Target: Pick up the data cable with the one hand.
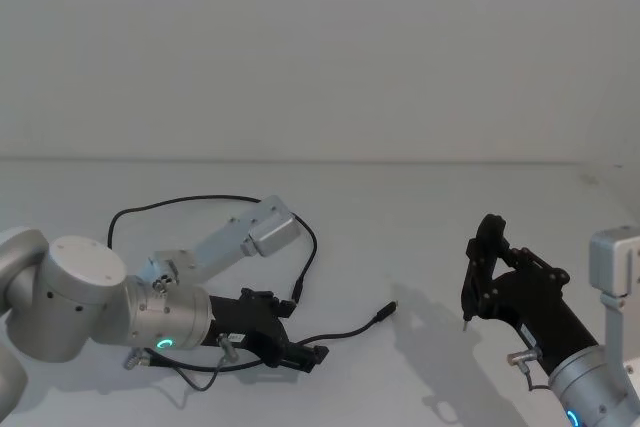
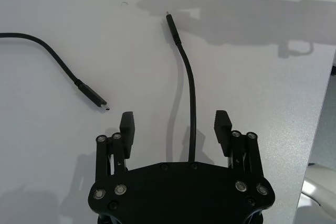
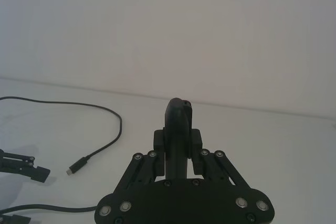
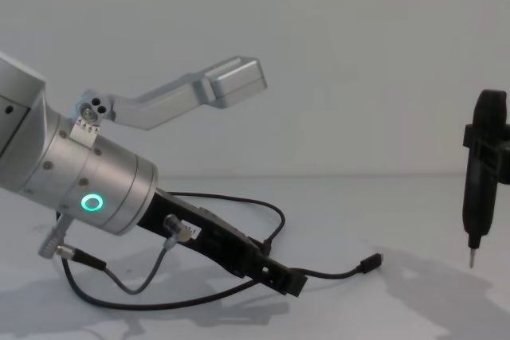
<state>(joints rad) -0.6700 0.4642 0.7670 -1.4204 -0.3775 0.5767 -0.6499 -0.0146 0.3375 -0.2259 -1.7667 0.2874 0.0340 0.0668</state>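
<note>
The data cable (image 1: 180, 201) is a thin black cord looping over the white table, with one plug (image 1: 385, 311) lying toward the middle and the other plug (image 1: 297, 292) beside my left arm. My left gripper (image 1: 305, 352) hangs low over the table, open, its fingers either side of the cord (image 2: 191, 93) without closing on it. In the left wrist view both plugs lie flat, one ahead (image 2: 172, 24) and one off to the side (image 2: 94, 97). My right gripper (image 1: 492, 272) hovers at the right, shut on a black pen-shaped tool (image 4: 482, 173) with its tip pointing down.
A short grey wire with a silver angled plug (image 4: 171, 227) hangs from my left wrist. The silver camera bracket (image 1: 265, 230) sticks up above that arm. The table's near edge (image 2: 321, 129) runs close to the left gripper. A plain white wall stands behind.
</note>
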